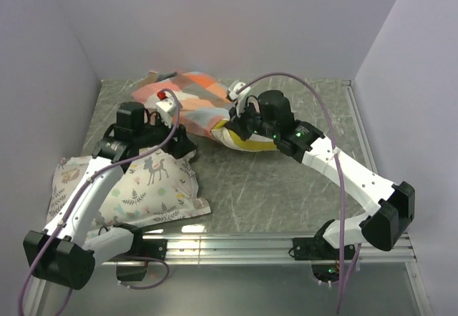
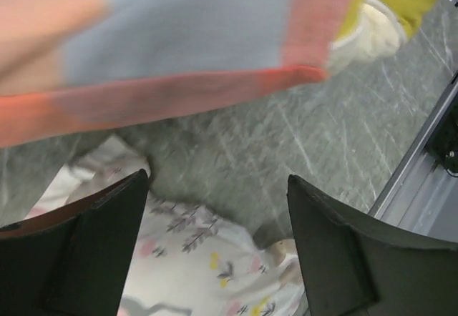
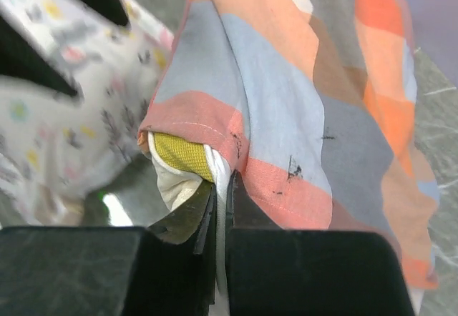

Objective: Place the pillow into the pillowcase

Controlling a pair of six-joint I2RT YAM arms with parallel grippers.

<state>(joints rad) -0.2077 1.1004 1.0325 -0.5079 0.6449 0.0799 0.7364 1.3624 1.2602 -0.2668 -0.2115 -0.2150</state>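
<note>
Reaching forward from the near-left corner, the left arm stretched over a white pillow printed with flowers and deer [image 1: 154,187]. Its left gripper [image 2: 215,187] hung just above the near hem of the pillowcase [image 1: 193,94], jaws wide apart with nothing between them. The checked pillowcase lay bunched at the back middle of the grey table [image 1: 286,187]. The pillow [image 1: 240,142] poked out of its open end, yellow band showing. From the right, the right arm bent at the elbow and angled inward. The right gripper [image 3: 222,187] was pinched tight on the pillow's white edge, beside the pillowcase hem.
</note>
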